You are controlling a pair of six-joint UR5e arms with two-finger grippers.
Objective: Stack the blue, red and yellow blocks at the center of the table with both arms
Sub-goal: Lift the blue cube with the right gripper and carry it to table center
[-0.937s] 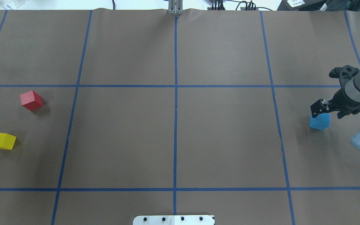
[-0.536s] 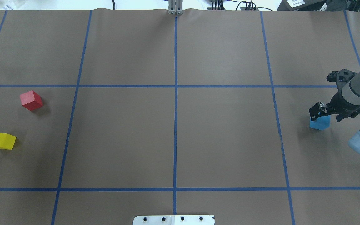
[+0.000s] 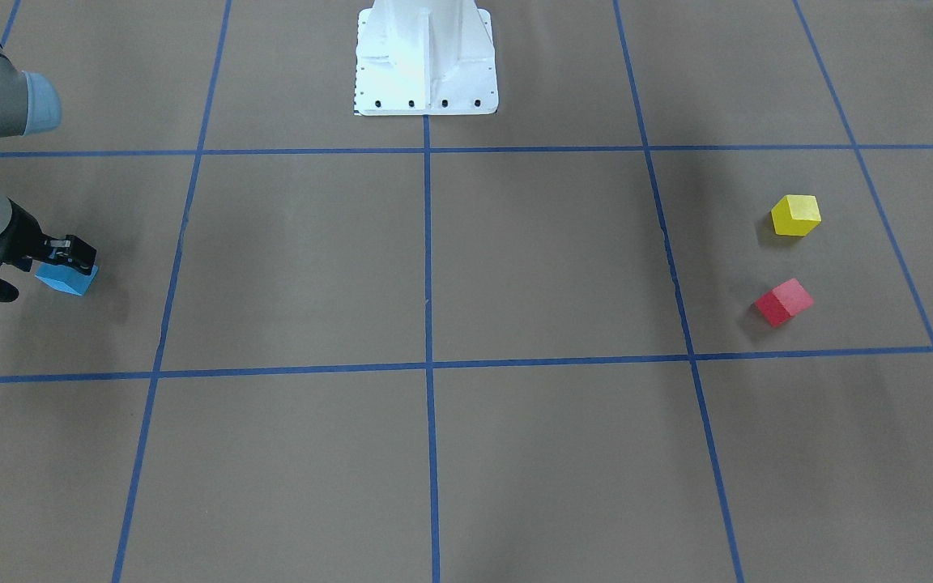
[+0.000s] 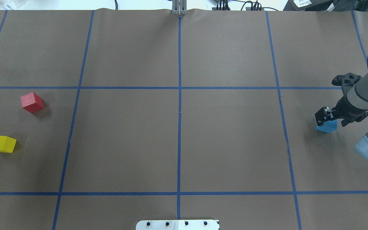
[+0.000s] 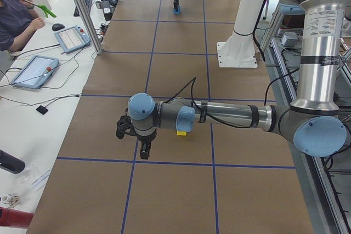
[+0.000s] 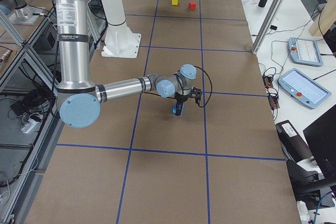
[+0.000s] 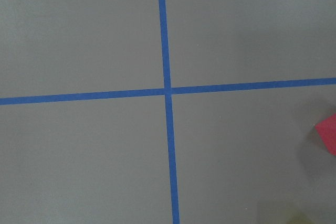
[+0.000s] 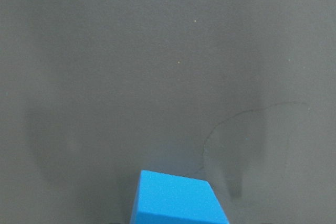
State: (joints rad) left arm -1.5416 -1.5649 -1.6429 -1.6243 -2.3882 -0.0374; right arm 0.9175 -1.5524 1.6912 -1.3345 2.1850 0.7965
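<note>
Blue block [image 4: 326, 128] rests on table [image 4: 177, 140] beneath right pincer [image 4: 330, 119], jaws apart.

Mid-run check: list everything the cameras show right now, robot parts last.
blue block: 1, sky blue, robot's right
red block: 1, red, robot's left
yellow block: 1, yellow, left, nearer robot than red
table: 1, brown, blue tape grid
base plate: 1, white, robot's foot
tablets: 2, grey, side bench
person: 1, dark top, seated at bench
left end effector: 1, black, over table's left end, state unclear
right end effector: 1, black, open around blue block
</note>
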